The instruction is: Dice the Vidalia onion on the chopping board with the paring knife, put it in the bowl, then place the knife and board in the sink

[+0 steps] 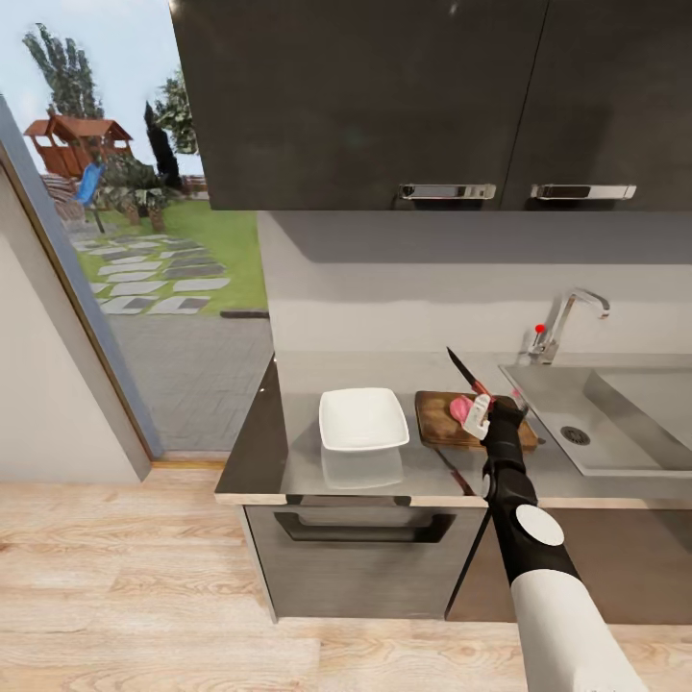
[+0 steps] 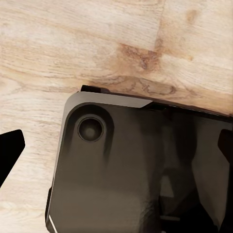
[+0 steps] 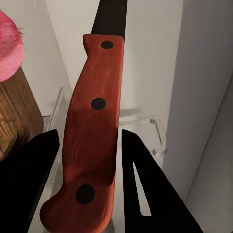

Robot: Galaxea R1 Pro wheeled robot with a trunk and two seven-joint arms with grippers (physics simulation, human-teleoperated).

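The robot's right gripper [image 1: 483, 408] is pinching the red-handled paring knife [image 3: 94, 131], blade tilted up over the dark brown wooden chopping board [image 1: 434, 420] where the pink onion [image 1: 460, 409] is sitting, so it should be bringing the blade down squarely.

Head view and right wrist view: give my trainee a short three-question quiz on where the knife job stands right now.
1. True or false: the right gripper holds the paring knife by its red handle, blade pointing up and away over the chopping board.
2. What lies on the chopping board?
A. a pink onion piece
B. the white bowl
C. nothing
3. Fill in: the bowl stands on the countertop on the side of the board away from the ____.

Key: 1 true; 2 A; 3 sink.
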